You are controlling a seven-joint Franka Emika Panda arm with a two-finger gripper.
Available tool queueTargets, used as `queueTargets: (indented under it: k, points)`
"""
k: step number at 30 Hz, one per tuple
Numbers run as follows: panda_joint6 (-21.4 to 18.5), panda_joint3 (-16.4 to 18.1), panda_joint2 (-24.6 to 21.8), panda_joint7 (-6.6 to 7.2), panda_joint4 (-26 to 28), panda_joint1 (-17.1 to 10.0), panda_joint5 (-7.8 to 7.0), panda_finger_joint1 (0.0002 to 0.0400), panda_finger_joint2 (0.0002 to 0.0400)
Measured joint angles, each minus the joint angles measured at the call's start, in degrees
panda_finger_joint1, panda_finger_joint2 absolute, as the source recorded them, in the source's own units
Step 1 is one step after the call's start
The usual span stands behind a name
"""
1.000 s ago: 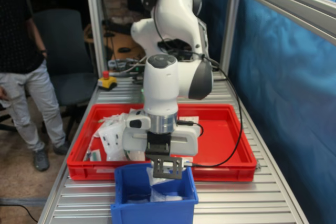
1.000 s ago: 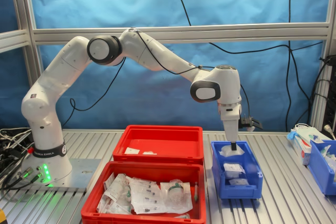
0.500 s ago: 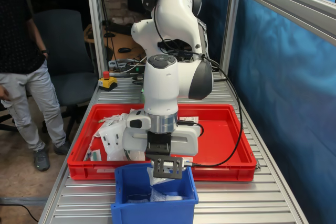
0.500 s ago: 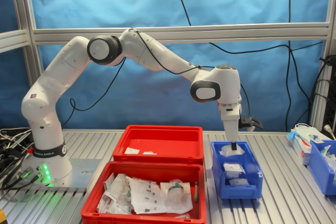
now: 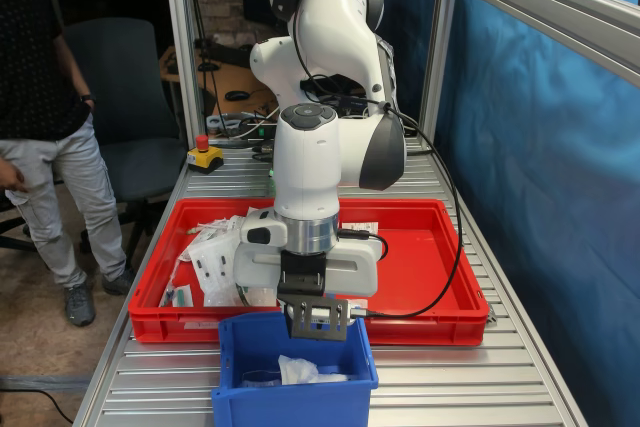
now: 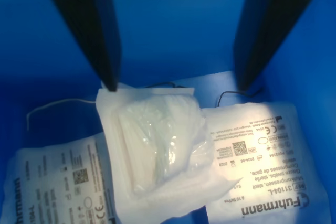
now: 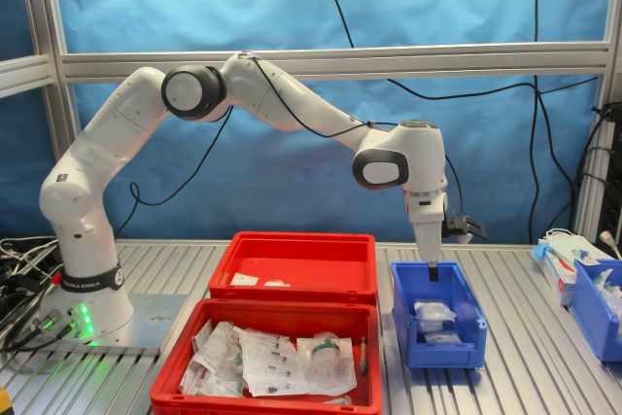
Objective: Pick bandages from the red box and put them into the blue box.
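Directly below the hand [image 6: 173,85], inside the blue box [image 7: 403,313], a wrapped bandage [image 6: 157,150] lies loose on top of flat printed packets [image 6: 260,166]. In the wrist view the two dark fingers [image 6: 97,35] stand wide apart with nothing between them; one fingertip sits just at the corner of the bandage's wrapper and the other is clear of it, so the hand holds nothing. The pack rests tilted across the packets, as a dropped thing would land, and I judge this bandage delivered.

In the first exterior view the hand [image 5: 318,319] hangs straight down just above the box's far rim [image 5: 255,322], fingers pointing into the opening. That upright pose over the middle of the narrow bin makes sense: the tall walls leave little room, so a release from above lets the pack fall in without catching the rim. In the second exterior view the hand [image 7: 432,269] is at the box's upper edge, with white packs [image 7: 432,316] visible beneath it.

Behind the hand, toward the robot's base, sits the red box [image 7: 292,264] with a few small white packs [image 7: 245,280] left in it. Beside that one, a twin red tray [image 7: 262,362] is heaped with clear packets [image 7: 277,357]. Both trays and the blue box stand on the ribbed metal desk [image 7: 525,376]. More picks likely remain.
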Motion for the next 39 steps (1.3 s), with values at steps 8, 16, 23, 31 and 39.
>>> queueTargets:
  k: [8, 16, 23, 31, 39]
  points:
    - [-0.6, 0.0, 0.0, 0.0, 0.0, 0.0, 0.0, 0.0237, 0.0237]
    - [-4.1, 0.0, -0.8, 0.0, 0.0, 0.0, 0.0, 0.0287, 0.0287]
    - [-5.9, 0.0, -3.4, 0.0, -0.1, 0.0, 0.0, 0.0383, 0.0383]
    - [-7.4, 0.1, -8.3, 0.0, -0.6, 0.0, 0.0, 0.0397, 0.0397]
    - [-11.7, 0.1, -13.9, 0.0, -3.0, 0.0, 0.0, 0.04, 0.04]
